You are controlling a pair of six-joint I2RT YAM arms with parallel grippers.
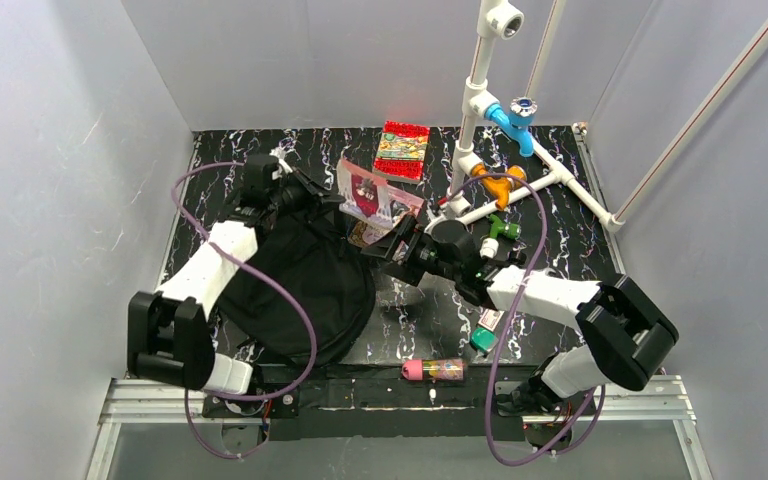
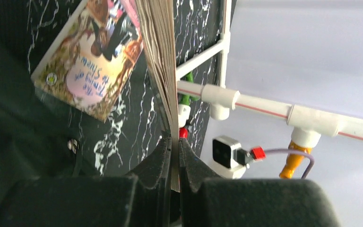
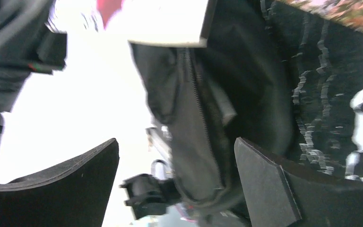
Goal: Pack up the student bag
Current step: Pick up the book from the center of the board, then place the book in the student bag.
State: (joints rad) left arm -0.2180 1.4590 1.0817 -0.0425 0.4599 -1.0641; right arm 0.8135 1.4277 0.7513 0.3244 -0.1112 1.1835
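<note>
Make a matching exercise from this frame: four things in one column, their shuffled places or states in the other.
Things
1. left gripper
2. right gripper
3. red item
4. pink case

Places or states
A. near edge of the table, between the arm bases
B. open
C. shut on a book
D. far edge of the table

Pairs: 1-C, 2-B, 3-D, 4-A

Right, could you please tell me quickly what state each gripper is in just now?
Left gripper: closed, clamping the edge of a book.
Right gripper: open, holding nothing; the student bag shows between its fingers.
</note>
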